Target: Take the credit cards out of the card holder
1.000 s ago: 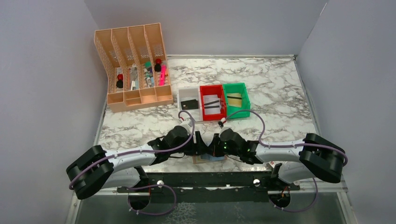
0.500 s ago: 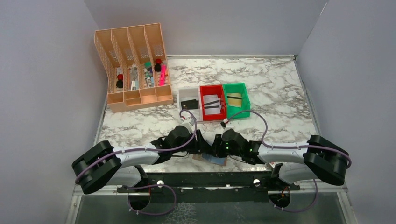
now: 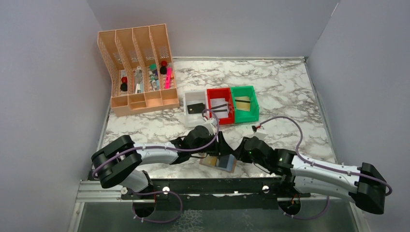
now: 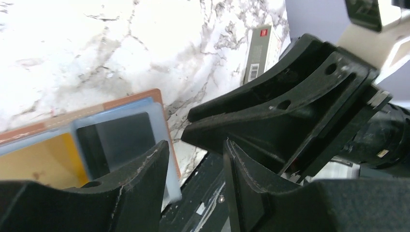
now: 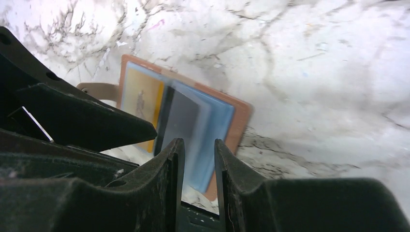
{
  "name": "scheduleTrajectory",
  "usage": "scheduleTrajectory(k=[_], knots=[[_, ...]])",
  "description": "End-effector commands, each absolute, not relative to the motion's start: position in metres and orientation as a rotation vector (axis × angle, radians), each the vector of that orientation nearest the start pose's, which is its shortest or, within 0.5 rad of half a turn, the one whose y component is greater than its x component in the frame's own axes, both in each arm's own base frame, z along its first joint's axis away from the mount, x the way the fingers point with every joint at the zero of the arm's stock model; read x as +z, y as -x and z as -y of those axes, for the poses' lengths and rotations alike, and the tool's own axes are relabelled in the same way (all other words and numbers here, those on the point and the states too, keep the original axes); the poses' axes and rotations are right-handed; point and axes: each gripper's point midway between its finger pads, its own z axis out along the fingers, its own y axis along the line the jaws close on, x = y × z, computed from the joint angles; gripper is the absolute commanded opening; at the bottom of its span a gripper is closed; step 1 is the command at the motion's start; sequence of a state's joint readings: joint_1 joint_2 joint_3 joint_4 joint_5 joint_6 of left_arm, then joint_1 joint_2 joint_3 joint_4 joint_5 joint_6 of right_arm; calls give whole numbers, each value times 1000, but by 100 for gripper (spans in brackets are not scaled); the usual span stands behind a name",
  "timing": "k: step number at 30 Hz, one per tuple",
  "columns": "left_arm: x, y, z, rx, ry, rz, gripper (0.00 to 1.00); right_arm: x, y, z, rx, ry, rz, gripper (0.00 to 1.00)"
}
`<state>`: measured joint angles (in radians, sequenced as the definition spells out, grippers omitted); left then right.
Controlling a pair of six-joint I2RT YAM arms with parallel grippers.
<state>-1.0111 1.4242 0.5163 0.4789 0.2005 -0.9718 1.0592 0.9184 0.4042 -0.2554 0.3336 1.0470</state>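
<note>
Marble-patterned white tabletop (image 3: pixel 290 92) fills a grey-walled booth. The flat brown leather-look bifold card holder (image 3: pixel 218 162) lies open on it at the very near edge, between the two arms, pale blue-grey sleeves facing up. A tan-gold plastic card (image 5: pixel 140 102) shows in its left sleeve and a dark plastic card (image 5: pixel 180 118) just right of it. The left gripper (image 4: pixel 196 188) hovers over the holder with its jaws a little apart and nothing between them. The right gripper (image 5: pixel 199 169) is likewise narrowly parted and empty, and the two sets of fingers crowd close together. The step looks best done by pinning the brown cover flat with one gripper while the other pinches a card's exposed edge and slides it out along the sleeve. Pulling should go toward the far side: the holder's near corner lies just short of the black frame rail (image 3: pixel 208 186), so a nudge nearward could tip it off. Bare marble lies open to the right and beyond, up to the row of white, red and green plastic bins (image 3: pixel 220 90); the peach slotted file rack (image 3: pixel 138 72) stands well apart, far left.
</note>
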Motion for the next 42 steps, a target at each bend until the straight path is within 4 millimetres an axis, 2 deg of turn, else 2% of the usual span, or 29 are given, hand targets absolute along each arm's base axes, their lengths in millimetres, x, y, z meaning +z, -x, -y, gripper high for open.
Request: scheduleTrajectory(k=[1,5,7,11,15,17,21,24,29,33,38,42], knots=[[104,-139,378,-1430,-296,-2288,48,58,-154,-183,533,-275,-2345,34],[103,-141,369,-1382,-276,-2283,50,75,-155,-189,641,-263,-2288,34],[102,-147,358,-1308,-247,-2284,53,85,-152,-204,751,-163,-2250,38],[94,-166,326,-1014,-191,-2333,59,99,-141,-240,966,-21,-2217,38],[87,-177,298,-827,-167,-2361,61,95,-133,-271,1063,73,-2277,38],[82,-178,291,-805,-167,-2378,61,97,-129,-290,1126,136,-2289,38],[71,-174,285,-796,-161,-2411,61,85,-129,-313,1135,185,-2364,34],[71,-167,290,-871,-177,-2409,61,67,-140,-304,964,120,-2448,33],[67,-155,301,-1001,-184,-2410,61,50,-158,-260,661,-11,-2454,33],[67,-149,311,-1101,-190,-2394,61,42,-159,-233,535,-44,-2457,32],[70,-147,322,-1166,-217,-2388,61,29,-148,-232,568,-25,-2492,31],[68,-144,327,-1184,-252,-2401,61,18,-147,-230,551,-25,-2506,31]])
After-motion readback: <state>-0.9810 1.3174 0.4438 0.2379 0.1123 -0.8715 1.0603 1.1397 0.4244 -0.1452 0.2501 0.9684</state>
